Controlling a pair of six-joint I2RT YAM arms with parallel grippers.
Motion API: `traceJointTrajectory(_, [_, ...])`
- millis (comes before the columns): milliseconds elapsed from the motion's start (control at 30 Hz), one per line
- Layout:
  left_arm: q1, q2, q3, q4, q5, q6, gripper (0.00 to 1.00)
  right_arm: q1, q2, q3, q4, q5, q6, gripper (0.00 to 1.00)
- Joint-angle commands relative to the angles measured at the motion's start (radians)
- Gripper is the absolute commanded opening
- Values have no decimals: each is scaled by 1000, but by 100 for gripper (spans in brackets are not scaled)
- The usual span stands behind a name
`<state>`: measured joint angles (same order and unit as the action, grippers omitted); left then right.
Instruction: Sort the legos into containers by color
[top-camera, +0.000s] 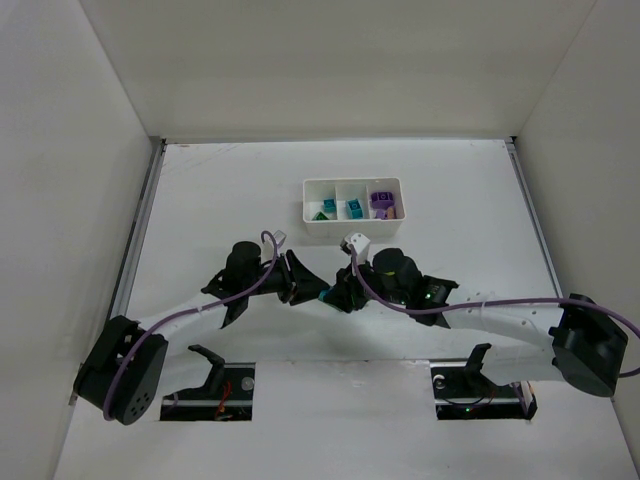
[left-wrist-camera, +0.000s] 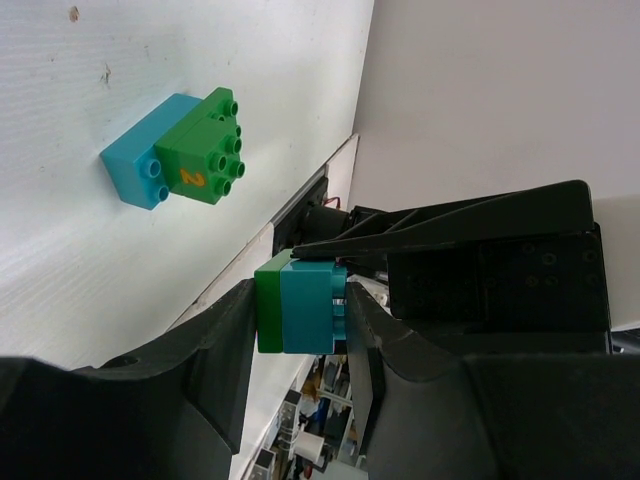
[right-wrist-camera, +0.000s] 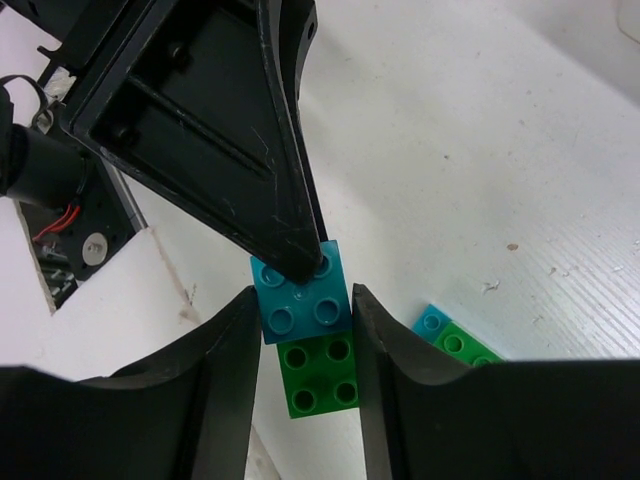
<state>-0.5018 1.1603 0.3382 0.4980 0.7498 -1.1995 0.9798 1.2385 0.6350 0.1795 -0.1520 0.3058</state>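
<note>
My left tool (left-wrist-camera: 297, 300) clamps the teal-and-green studded plastic clump (left-wrist-camera: 310, 320), held above the white worktop (right-wrist-camera: 500, 150), apart from the white divided tray (top-camera: 352, 180). My right tool (right-wrist-camera: 303, 320) pinches its teal half. Plan: grip squarely, peel apart slowly, avoid slipping.

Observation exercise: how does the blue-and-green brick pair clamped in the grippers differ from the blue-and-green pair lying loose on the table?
The clamped teal-and-green plastic brick pair is gripped by the left gripper and right gripper; the loose light-blue-and-green plastic brick pair lies untouched on the white table. The loose pair's green brick shows an orange 2; the clamped pair shows none. Both join one blue brick to one green.
</note>
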Motion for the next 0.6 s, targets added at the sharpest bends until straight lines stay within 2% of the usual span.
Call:
traceJointTrajectory(0, [6, -8, 22, 56, 14, -2, 15, 12, -16, 23, 51, 2, 6, 38])
traceJointTrajectory(67, [10, -7, 21, 59, 8, -5, 21, 12, -17, 22, 63, 3, 16, 36])
traceJointTrajectory(100, [16, -7, 18, 59, 3, -2, 27, 12, -17, 22, 66, 3, 21, 35])
traceJointTrajectory(200, [42, -27, 12, 68, -30, -3, 52, 12, -4, 28, 67, 8, 33, 34])
traceJointTrajectory(267, [65, -62, 7, 68, -61, 1, 59, 10, 18, 35, 71, 26, 47, 33])
traceJointTrajectory(433, [122, -166, -14, 59, -139, 5, 61, 10, 73, 67, 81, 101, 94, 32])
traceJointTrajectory(567, [179, -287, -76, 37, -226, 6, 49, -2, 127, 127, 83, 182, 148, 32])
